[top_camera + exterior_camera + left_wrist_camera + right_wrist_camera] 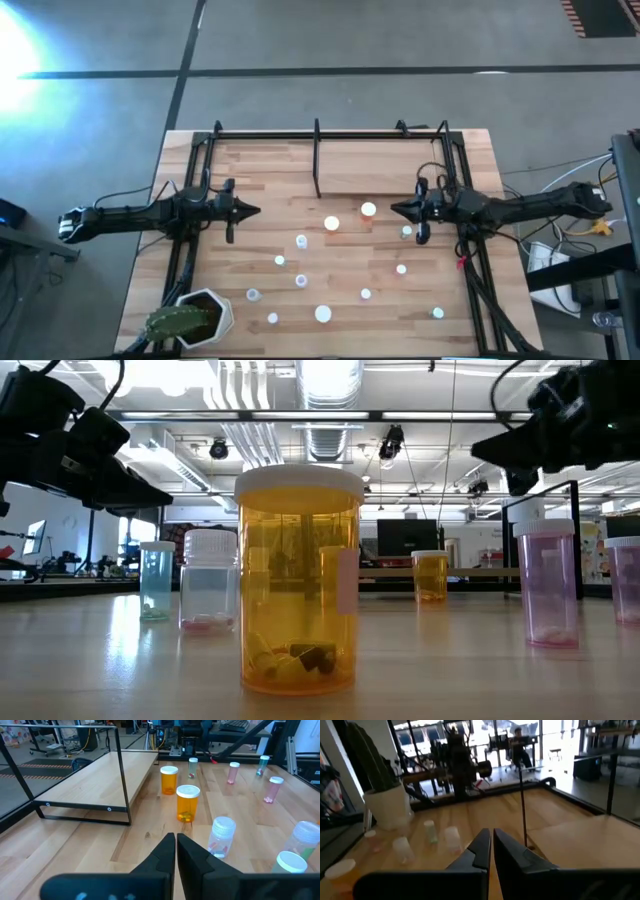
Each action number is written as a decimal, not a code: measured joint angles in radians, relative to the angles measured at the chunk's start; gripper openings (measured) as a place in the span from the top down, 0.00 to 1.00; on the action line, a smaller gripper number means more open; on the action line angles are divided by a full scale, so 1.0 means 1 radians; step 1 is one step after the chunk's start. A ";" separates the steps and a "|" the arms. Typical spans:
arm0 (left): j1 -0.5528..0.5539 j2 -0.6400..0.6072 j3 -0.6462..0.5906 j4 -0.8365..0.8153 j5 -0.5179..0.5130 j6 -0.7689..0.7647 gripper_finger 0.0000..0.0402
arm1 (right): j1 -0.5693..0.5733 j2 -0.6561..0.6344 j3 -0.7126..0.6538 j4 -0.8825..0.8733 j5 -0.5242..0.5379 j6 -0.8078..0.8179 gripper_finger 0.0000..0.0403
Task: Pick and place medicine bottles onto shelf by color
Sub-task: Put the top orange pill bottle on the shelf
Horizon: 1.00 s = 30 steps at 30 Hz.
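Note:
Several small medicine bottles stand upright on the wooden tabletop between my arms. Two orange ones with white caps (332, 224) (368, 210) stand nearest the shelf, and they also show in the left wrist view (188, 803) (169, 780). Smaller ones with pink, green, bluish or clear bodies are spread toward the near edge (323, 314). The shelf (380, 165), a light-wood panel in a black rod frame, sits at the far middle. My left gripper (255, 211) hovers left of the bottles, shut and empty. My right gripper (395, 209) hovers to their right, shut and empty.
A white pot with a green cactus (190, 318) stands at the near left corner. Black rod frames run along the table's left (190, 250) and right (470, 270) sides. One orange bottle (299, 580) stands close in front of the low camera.

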 joint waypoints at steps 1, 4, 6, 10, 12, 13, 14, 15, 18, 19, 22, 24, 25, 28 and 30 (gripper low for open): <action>0.000 0.000 0.000 0.000 0.000 0.000 1.00 | 0.000 0.023 0.027 -0.029 0.000 0.000 0.97; 0.000 0.000 0.000 0.000 0.000 0.000 1.00 | 0.000 0.095 0.127 -0.183 -0.002 -0.006 0.97; 0.000 0.000 0.000 0.000 0.000 0.000 1.00 | 0.000 0.138 0.205 -0.298 -0.001 -0.016 0.95; 0.000 0.000 0.000 0.000 0.000 0.000 1.00 | 0.000 0.231 0.345 -0.510 -0.002 -0.048 0.85; 0.000 0.000 0.000 0.000 0.000 0.000 1.00 | 0.000 0.270 0.413 -0.587 -0.003 -0.059 0.77; 0.000 0.000 0.000 0.000 0.000 0.000 1.00 | 0.000 0.286 0.446 -0.627 -0.003 -0.066 0.73; 0.000 0.000 0.000 0.000 0.000 0.000 1.00 | 0.000 0.302 0.476 -0.664 -0.003 -0.075 0.69; 0.000 0.000 0.000 0.000 0.000 0.000 1.00 | 0.000 0.318 0.504 -0.702 -0.006 -0.079 0.65; 0.000 0.000 0.000 0.000 0.000 0.000 1.00 | 0.000 0.363 0.558 -0.796 -0.010 -0.101 0.55; 0.000 0.000 0.000 0.000 0.000 0.000 1.00 | 0.000 0.374 0.572 -0.813 -0.010 -0.112 0.52; 0.000 0.000 0.000 0.000 0.000 0.000 1.00 | 0.000 0.409 0.603 -0.841 -0.010 -0.157 0.46; 0.000 0.000 0.000 0.000 0.000 0.000 1.00 | 0.000 0.433 0.613 -0.861 -0.011 -0.189 0.42; 0.000 0.000 0.000 0.000 0.000 0.000 1.00 | 0.000 0.445 0.615 -0.861 -0.011 -0.197 0.41; 0.000 0.000 0.000 0.000 0.000 0.000 1.00 | 0.000 0.470 0.624 -0.858 -0.011 -0.222 0.36; 0.000 0.000 0.000 0.000 0.000 0.000 1.00 | 0.000 0.486 0.625 -0.857 -0.010 -0.236 0.34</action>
